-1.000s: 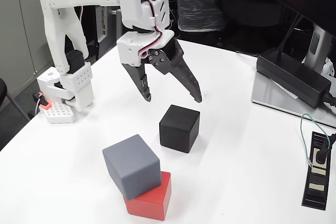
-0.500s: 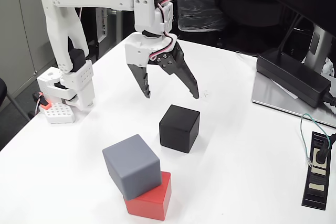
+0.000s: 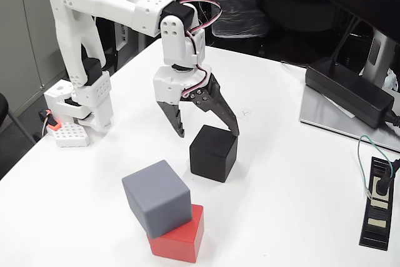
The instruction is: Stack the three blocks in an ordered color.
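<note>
Gripper (image 3: 209, 134) hovering wide open, straddling black block (image 3: 213, 152) on table (image 3: 287, 179), not yet gripping. Blue-grey block (image 3: 157, 197) already resting skewed atop red block (image 3: 181, 237), near front. Black block remaining to be stacked, judging by layout.

White printed arm (image 3: 119, 10), black servos.
Gripper (image 3: 208, 134): dark fingers w/ screws; red-white-black cables at wrist; orange part at base, left of frame.
</note>
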